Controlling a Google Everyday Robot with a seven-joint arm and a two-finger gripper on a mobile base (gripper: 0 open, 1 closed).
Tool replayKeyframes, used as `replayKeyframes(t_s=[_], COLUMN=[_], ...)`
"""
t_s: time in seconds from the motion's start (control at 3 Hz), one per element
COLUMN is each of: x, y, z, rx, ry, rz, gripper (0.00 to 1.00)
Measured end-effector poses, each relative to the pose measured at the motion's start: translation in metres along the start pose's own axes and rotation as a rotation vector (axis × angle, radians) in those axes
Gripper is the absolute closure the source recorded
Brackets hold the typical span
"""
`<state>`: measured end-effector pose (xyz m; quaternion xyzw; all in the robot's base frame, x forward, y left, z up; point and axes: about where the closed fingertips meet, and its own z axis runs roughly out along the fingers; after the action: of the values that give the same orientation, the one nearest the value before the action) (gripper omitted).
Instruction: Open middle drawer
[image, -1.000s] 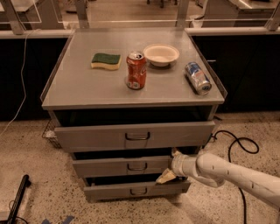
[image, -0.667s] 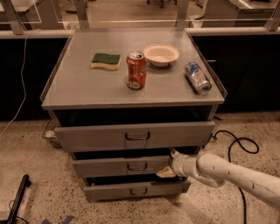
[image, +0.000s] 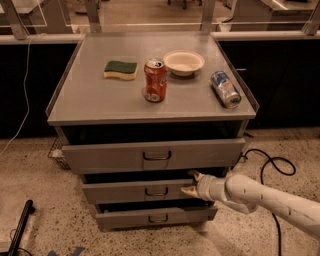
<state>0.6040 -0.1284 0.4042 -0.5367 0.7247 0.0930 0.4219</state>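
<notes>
Sponge, red can, bowl, tipped can

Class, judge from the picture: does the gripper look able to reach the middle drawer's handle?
Probably yes. The gripper sits at the right end of the middle drawer front, beside the handle, with nothing between them.

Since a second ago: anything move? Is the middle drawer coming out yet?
The gripper began closing at the right end of the middle drawer front. It has not yet taken hold of the front. The drawer itself has not visibly slid. Everything else stayed as it was.
</notes>
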Motion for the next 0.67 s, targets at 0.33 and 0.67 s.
replayKeyframes(t_s=[0.33, 0.67], x=[0.0000, -0.0048], y=[0.0001, -0.0029], z=[0.0001, -0.0055], rx=[0.000, 0.000], ry=[0.000, 0.000], rz=[0.000, 0.000], gripper=[1.00, 1.00])
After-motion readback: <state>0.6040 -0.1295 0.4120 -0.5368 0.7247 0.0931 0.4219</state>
